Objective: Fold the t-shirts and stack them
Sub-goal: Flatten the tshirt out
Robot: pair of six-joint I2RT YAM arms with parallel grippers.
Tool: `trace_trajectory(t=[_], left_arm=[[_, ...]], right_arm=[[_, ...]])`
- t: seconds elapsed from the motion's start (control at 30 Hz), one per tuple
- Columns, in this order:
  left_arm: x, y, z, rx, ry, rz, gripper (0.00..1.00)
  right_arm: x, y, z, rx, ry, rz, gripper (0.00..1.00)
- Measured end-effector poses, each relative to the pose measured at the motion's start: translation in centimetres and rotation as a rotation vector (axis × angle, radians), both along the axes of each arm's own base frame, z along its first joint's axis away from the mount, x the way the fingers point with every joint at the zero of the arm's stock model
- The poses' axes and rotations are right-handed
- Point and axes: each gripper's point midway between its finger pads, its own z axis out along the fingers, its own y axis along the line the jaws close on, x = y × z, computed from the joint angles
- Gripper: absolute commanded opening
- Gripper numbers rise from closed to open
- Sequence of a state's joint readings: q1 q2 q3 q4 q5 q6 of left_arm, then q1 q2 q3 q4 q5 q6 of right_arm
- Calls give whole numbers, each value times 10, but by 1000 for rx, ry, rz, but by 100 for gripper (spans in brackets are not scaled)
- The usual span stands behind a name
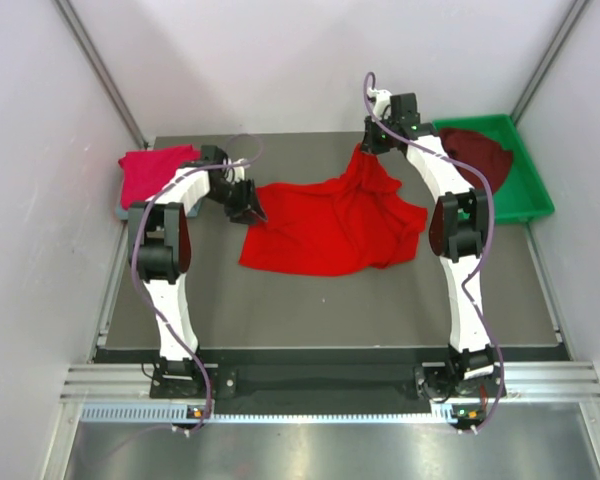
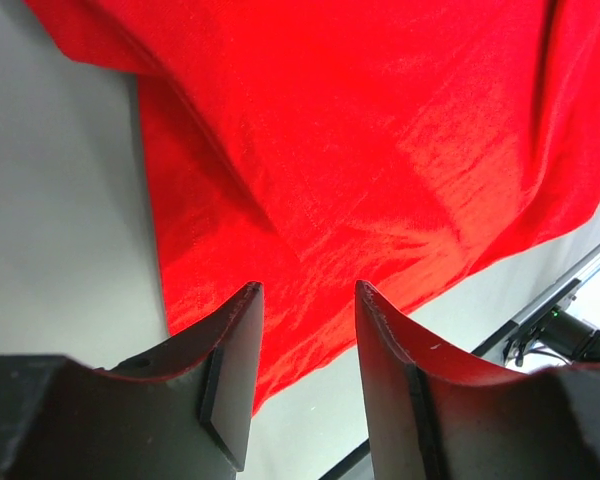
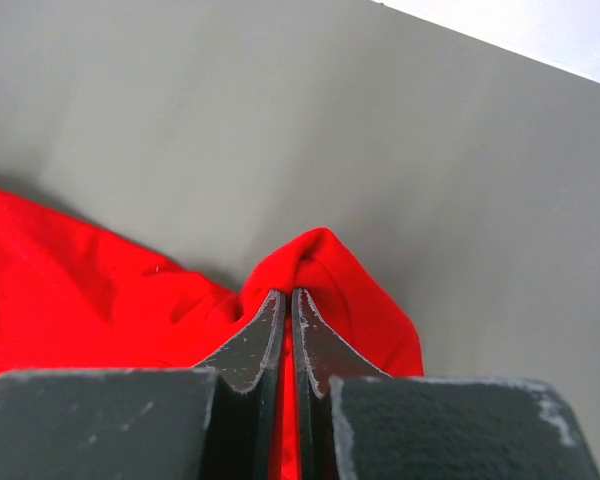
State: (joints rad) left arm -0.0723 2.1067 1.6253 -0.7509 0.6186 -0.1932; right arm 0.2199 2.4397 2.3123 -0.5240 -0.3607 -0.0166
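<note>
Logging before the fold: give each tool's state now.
Left tool: open, at the edge of the red shirt.
Right tool: closed, pinching the red shirt.

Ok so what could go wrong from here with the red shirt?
The right claw pinches only a small fold of the red shirt; that could slip out. The left claw is open at the shirt's edge, gripping nothing, so a pull from the right may drag and bunch the cloth.
</note>
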Motion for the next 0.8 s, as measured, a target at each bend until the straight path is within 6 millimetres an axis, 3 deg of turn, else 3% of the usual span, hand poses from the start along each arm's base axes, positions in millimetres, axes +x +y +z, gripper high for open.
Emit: trace_trajectory(t=[0.8], left_arm=[[13,-7,-22,-6,26,-28,33]], right_arm=[[5,-1,9,-2,-26,-14,0]])
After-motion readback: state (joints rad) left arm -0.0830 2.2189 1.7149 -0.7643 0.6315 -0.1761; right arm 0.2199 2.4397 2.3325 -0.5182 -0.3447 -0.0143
